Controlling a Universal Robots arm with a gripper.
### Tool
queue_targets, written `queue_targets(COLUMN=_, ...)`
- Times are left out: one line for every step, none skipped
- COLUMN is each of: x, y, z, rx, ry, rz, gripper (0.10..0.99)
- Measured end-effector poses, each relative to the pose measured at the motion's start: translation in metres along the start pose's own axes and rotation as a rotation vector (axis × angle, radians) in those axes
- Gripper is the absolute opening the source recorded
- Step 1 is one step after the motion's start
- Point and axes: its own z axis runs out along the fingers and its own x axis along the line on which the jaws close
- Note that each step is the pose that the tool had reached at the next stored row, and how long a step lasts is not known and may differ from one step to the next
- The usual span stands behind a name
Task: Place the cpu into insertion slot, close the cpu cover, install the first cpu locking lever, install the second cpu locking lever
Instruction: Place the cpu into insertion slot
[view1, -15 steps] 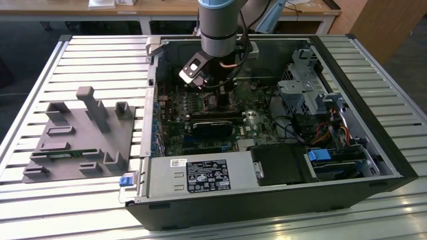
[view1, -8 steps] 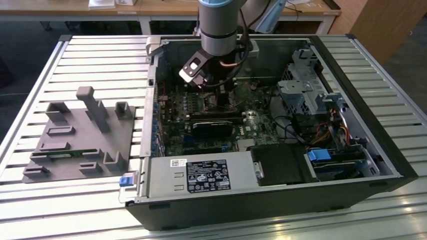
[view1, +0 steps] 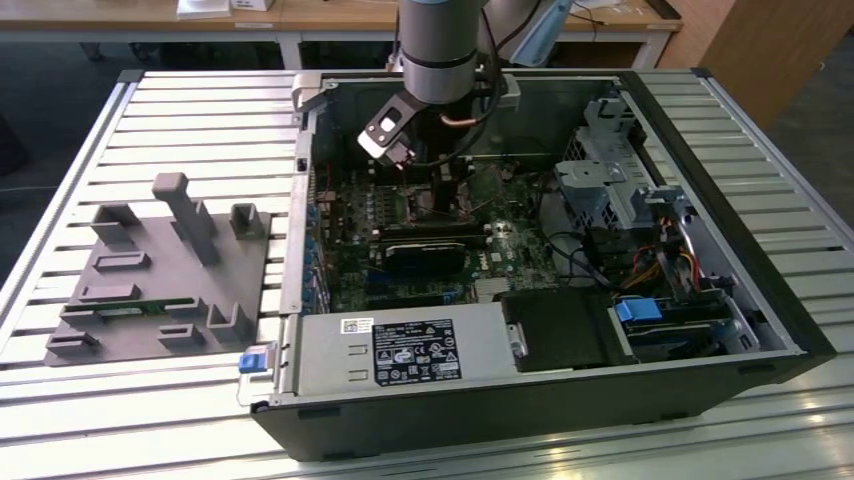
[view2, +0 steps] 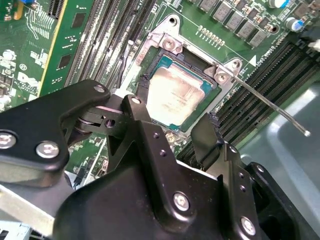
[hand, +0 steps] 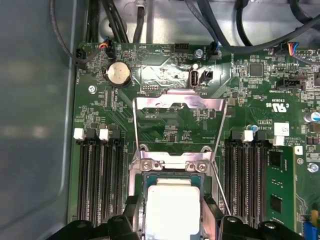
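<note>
The cpu (hand: 172, 212) lies flat in the insertion slot (view2: 190, 61), silver face up, on the green board inside the open computer case (view1: 534, 415). The case takes up the side of the table (view1: 200, 110) toward the exterior view's right edge. The first step looks done, or all but done.

The gripper (view2: 170, 114) stands astride the chip, right down at it; it is open and merely brackets the chip. The cpu cover (hand: 177, 102) is swung up and open, and a locking lever (view2: 270, 106) juts free as a thin rod. Closing the cover and setting both levers are left to do.

As for writing, the board carries white printed lettering around the slot. The power supply box (view1: 327, 350) bears a white label and a dark label, their print too small to make out.
</note>
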Motion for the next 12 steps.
queue_targets(x=0.0000, y=0.0004, z=-0.0013, rx=0.003, ry=0.0000, rz=0.000, gripper=0.612)
queue_targets(x=-0.0001, y=0.0009, z=-0.0021, rx=0.007, ry=0.0000, rz=0.000, gripper=0.600)
queue_targets(x=-0.0002, y=0.0015, z=-0.0027, rx=0.011, ry=0.0002, rz=0.000, gripper=0.537)
queue_targets(x=-0.0004, y=0.0021, z=-0.0030, rx=0.016, ry=0.0003, rz=0.000, gripper=0.537)
queue_targets(x=-0.0007, y=0.0027, z=-0.0033, rx=0.019, ry=0.0003, rz=0.000, gripper=0.475)
queue_targets(x=-0.0011, y=0.0030, z=-0.0035, rx=0.022, ry=0.0003, rz=0.000, gripper=0.416)
queue_targets(x=-0.0016, y=0.0034, z=-0.0037, rx=0.024, ry=0.0002, rz=0.000, gripper=0.357)
queue_targets(x=-0.0021, y=0.0036, z=-0.0037, rx=0.026, ry=0.0001, rz=0.000, gripper=0.357)
queue_targets(x=-0.0026, y=0.0038, z=-0.0038, rx=0.027, ry=0.0002, rz=0.000, gripper=0.298)
queue_targets(x=-0.0030, y=0.0039, z=-0.0039, rx=0.028, ry=0.0001, rz=0.000, gripper=0.239)
queue_targets(x=-0.0033, y=0.0041, z=-0.0039, rx=0.029, ry=0.0002, rz=0.001, gripper=0.239)
queue_targets(x=-0.0034, y=0.0043, z=-0.0040, rx=0.030, ry=0.0002, rz=0.001, gripper=0.180)
